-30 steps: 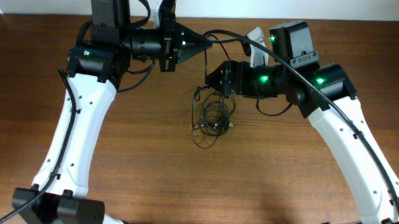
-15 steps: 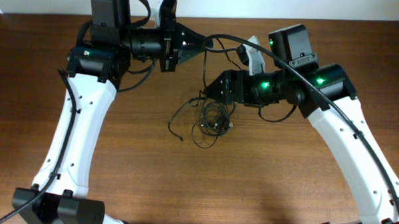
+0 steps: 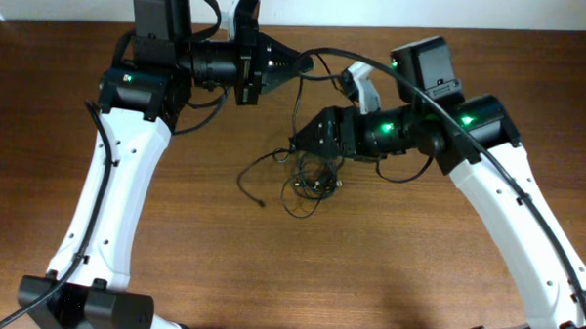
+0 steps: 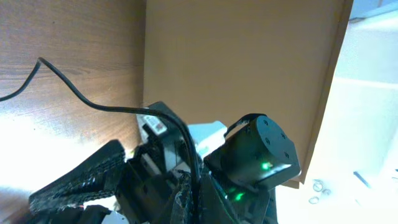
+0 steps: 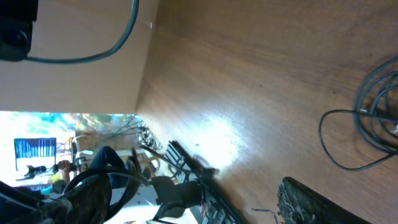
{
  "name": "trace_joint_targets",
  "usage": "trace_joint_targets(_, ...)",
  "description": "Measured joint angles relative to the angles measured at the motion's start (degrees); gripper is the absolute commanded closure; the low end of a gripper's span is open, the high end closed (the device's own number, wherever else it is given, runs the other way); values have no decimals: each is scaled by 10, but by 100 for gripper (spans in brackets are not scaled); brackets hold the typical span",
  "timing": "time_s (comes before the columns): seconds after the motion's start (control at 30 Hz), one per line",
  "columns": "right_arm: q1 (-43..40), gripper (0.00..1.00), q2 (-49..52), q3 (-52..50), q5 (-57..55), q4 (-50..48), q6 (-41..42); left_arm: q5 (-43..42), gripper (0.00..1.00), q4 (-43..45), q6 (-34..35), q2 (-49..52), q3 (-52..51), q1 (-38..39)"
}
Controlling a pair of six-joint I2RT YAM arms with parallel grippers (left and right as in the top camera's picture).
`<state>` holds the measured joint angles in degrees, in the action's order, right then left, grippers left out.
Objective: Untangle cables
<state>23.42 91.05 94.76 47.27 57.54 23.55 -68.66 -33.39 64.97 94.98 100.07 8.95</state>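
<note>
- A thin black cable (image 4: 93,104) rises from the closed pincer (image 4: 177,183) and trails up and leftward over the wooden tabletop (image 4: 68,37).
- Beyond the pincer, the other arm (image 4: 258,155) shows a green light.

Both arms are white below and black at the joints; the right arm (image 3: 526,221), frame right, glows green; black cords (image 3: 99,168) trail the left arm (image 3: 110,217)
</note>
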Motion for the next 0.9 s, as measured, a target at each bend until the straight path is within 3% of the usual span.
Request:
trace_joint_targets(0.23,42,14,0,0,-29,0,0,-2,100,0,0,0,0,0)
trace_joint_targets(0.5,42,14,6,0,-34,6,-16,1,100,1,0,0,0,0)
trace_joint_targets(0.9,29,9,-8,0,-132,-27,-26,12,100,2,0,0,0,-19)
